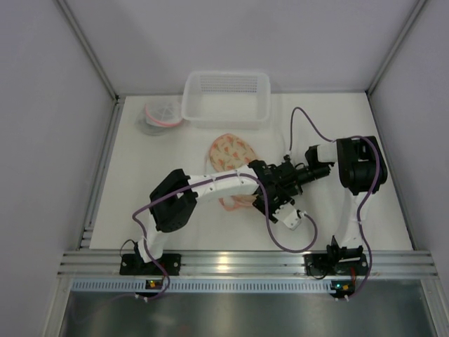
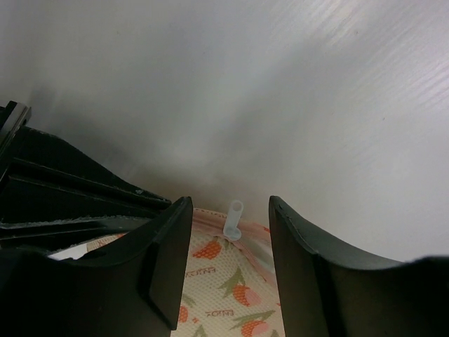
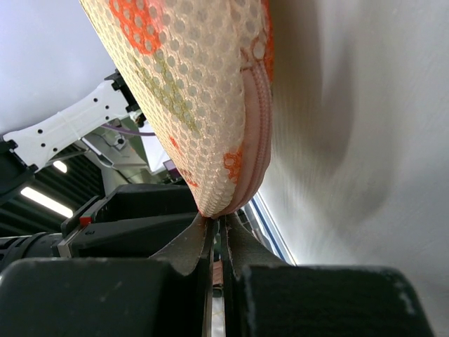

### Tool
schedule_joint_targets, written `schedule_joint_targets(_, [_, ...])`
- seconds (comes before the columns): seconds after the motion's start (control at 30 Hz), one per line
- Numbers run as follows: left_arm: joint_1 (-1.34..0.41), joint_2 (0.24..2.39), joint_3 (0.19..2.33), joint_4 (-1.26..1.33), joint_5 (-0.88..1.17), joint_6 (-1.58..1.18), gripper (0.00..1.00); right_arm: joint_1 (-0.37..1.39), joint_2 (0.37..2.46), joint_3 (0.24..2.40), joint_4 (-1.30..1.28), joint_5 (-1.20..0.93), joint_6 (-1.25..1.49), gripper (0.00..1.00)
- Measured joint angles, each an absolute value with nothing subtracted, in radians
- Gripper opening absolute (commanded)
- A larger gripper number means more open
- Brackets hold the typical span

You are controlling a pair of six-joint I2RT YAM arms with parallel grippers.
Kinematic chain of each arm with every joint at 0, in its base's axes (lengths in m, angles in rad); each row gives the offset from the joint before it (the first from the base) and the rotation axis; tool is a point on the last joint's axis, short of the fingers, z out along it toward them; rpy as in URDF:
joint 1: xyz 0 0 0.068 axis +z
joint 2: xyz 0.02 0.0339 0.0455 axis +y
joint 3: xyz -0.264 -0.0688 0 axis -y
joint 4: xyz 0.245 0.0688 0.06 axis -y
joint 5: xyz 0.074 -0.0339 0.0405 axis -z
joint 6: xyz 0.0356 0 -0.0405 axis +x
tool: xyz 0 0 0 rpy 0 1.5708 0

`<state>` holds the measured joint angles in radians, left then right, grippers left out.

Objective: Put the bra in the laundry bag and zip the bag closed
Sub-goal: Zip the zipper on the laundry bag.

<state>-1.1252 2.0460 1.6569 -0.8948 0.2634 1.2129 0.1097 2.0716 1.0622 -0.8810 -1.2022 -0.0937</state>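
The mesh laundry bag is held near the surface's middle, its zipper seam clenched by the right end effector. The zipper pull is straddled, ungrasped, by the released left end effector. Zipping is judged unfinished.

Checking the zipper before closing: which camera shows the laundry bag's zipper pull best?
The left wrist view: the pale zipper pull stands clear between the left gripper's open fingers, on the laundry bag edge. The right wrist view shows only zipper track; in the top view it cannot be made out.
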Motion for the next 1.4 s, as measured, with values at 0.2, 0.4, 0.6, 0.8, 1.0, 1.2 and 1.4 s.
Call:
schedule_joint_targets(0.2, [-1.143,2.049,1.642,-0.903,0.193,1.307,0.52,0.11,2.072,1.062,-0.879,-1.202,-0.093,0.0])
schedule_joint_targets(0.4, [-1.147,2.062,1.642,-0.921,0.163,1.337,0.5,0.11,2.072,1.062,-0.879,-1.202,-0.093,0.0])
schedule_joint_targets(0.6, [-1.15,2.118,1.652,-0.925,0.131,1.342,0.41,0.111,2.072,1.062,-0.874,-1.201,-0.091,0.0])
schedule_joint_targets(0.8, [-1.154,2.145,1.665,-0.924,0.12,1.338,0.19,0.112,2.072,1.063,-0.871,-1.2,-0.089,0.0])
schedule_joint_targets(1.0, [-1.153,2.144,1.664,-0.922,0.128,1.299,0.0,0.114,2.072,1.071,-0.875,-1.191,-0.086,0.0])
schedule_joint_targets(1.2, [-1.15,2.111,1.613,-0.915,0.187,1.201,0.0,0.097,2.076,1.097,-0.898,-1.16,-0.086,0.0])
schedule_joint_targets(1.4, [-1.132,2.07,1.546,-0.91,0.268,1.111,0.0,0.065,2.106,1.16,-0.939,-1.129,-0.112,0.0])
